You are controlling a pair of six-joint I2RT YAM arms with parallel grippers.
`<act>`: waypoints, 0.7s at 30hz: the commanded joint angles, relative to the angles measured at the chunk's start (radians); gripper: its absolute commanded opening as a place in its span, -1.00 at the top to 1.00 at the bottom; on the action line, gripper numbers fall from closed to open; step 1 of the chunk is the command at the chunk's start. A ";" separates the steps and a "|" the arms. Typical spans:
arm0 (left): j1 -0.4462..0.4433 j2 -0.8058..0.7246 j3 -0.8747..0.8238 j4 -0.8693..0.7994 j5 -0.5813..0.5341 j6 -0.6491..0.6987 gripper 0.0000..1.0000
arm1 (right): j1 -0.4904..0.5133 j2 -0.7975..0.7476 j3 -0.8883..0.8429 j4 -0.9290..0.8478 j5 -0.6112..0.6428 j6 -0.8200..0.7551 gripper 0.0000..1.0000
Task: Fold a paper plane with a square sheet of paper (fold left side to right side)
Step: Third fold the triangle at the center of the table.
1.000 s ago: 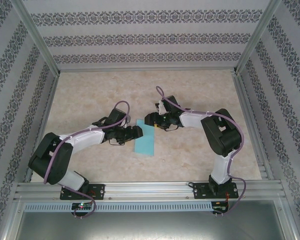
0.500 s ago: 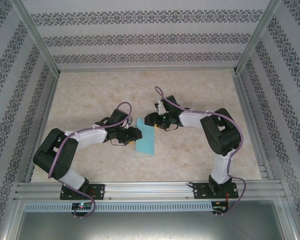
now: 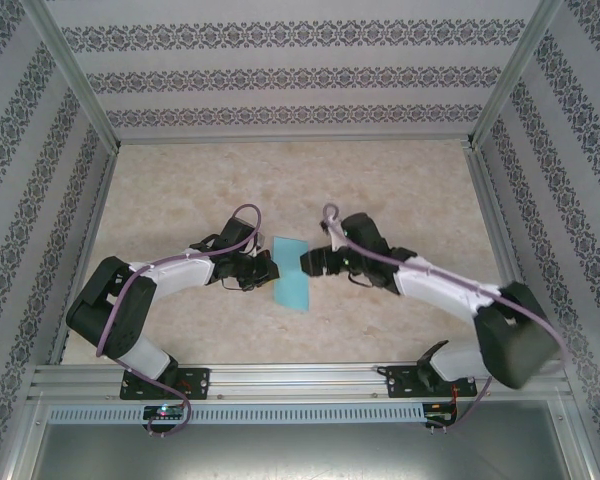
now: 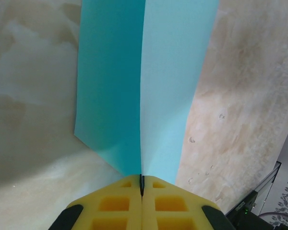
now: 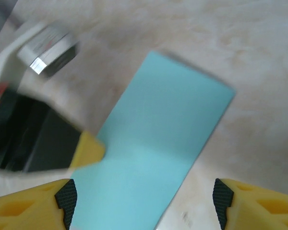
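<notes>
Pinching one edge of the square sheet of paper (image 4: 134, 86) between the pads of the left gripper (image 4: 141, 184), pressed fully together. Spread wide at the right gripper (image 5: 144, 199), poised over the sheet and gripping nothing. Lying as a narrow turquoise rectangle on the table (image 3: 400, 190), between both grippers. Judging by that outline, probably halved already; nose corners and wings yet to fold.

Paper (image 3: 292, 276) between left pincer (image 3: 271, 268) and right pincer (image 3: 307, 262)
</notes>
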 commanded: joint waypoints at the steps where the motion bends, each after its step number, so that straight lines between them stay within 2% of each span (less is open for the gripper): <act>1: 0.006 0.008 0.029 0.007 0.020 -0.037 0.91 | 0.144 -0.081 -0.092 -0.045 0.214 -0.114 -0.58; 4: 0.007 0.009 0.029 0.002 0.021 -0.040 0.92 | 0.290 -0.081 -0.116 -0.035 0.316 -0.146 -0.61; 7: 0.006 0.008 0.032 0.000 0.021 -0.039 0.93 | 0.409 -0.004 -0.073 -0.045 0.398 -0.200 -0.64; 10: 0.005 0.009 0.032 -0.002 0.021 -0.039 0.94 | 0.465 0.102 -0.003 -0.061 0.443 -0.242 -0.64; 13: 0.006 0.007 0.031 -0.005 0.021 -0.038 0.94 | 0.476 0.171 0.042 -0.048 0.447 -0.269 -0.61; 17: 0.006 0.007 0.035 -0.014 0.020 -0.035 0.94 | 0.476 0.223 0.081 -0.028 0.437 -0.282 -0.40; 21: 0.006 0.005 0.038 -0.028 0.016 -0.027 0.94 | 0.472 0.248 0.101 -0.016 0.427 -0.281 -0.03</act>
